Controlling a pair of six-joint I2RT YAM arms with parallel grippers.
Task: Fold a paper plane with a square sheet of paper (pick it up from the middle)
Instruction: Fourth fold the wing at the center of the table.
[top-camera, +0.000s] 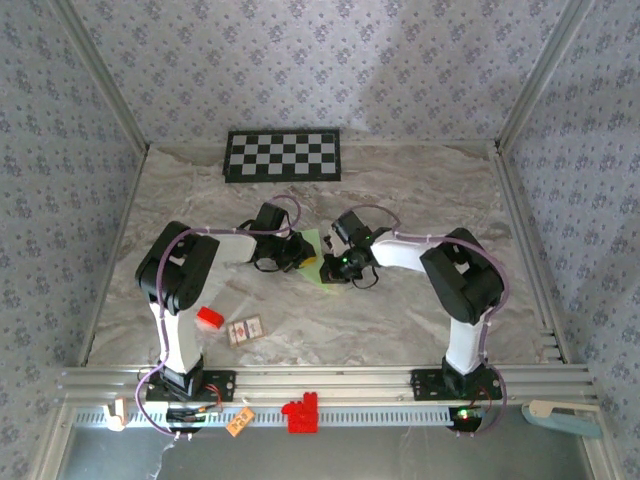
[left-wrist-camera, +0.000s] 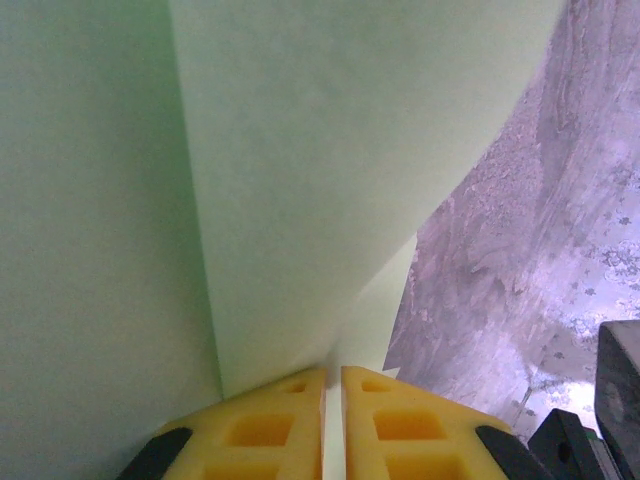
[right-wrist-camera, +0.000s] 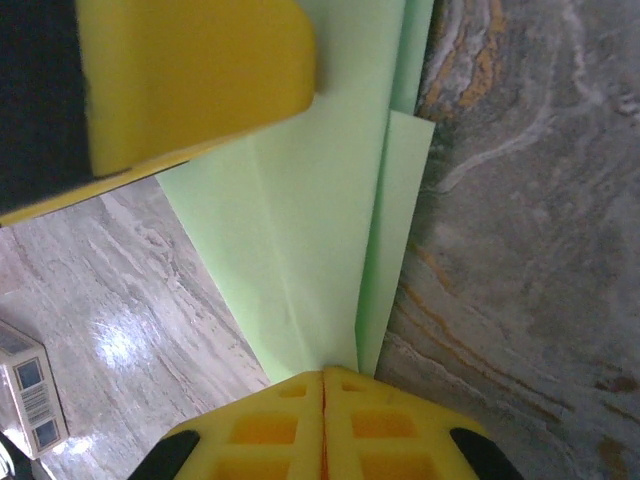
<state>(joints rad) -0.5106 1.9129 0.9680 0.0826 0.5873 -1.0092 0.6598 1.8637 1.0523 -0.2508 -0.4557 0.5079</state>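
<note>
From above, both arms reach in to the middle of the marble table (top-camera: 400, 320), and the left gripper (top-camera: 298, 255) and right gripper (top-camera: 330, 268) meet nose to nose over the folded green paper (top-camera: 313, 243), which sits between them, well in front of the checkerboard panel (top-camera: 282, 155). A small red block (top-camera: 209, 318) and a little printed card (top-camera: 245, 329) lie beside each other near the left arm's base, apart from the paper. Over to the left wrist: pale green everywhere, a long crease running up the sheet, and the yellow fingers are closed down on its lower edge with just a sliver of paper showing between them. Marble shows past the paper's right edge. Now the right wrist: layered folds taper down to a narrow end that runs straight into the yellow fingers, which are pressed together, pinching it. At upper left the other gripper's yellow pad lies over the paper, and the card peeks in at the lower left.
</note>
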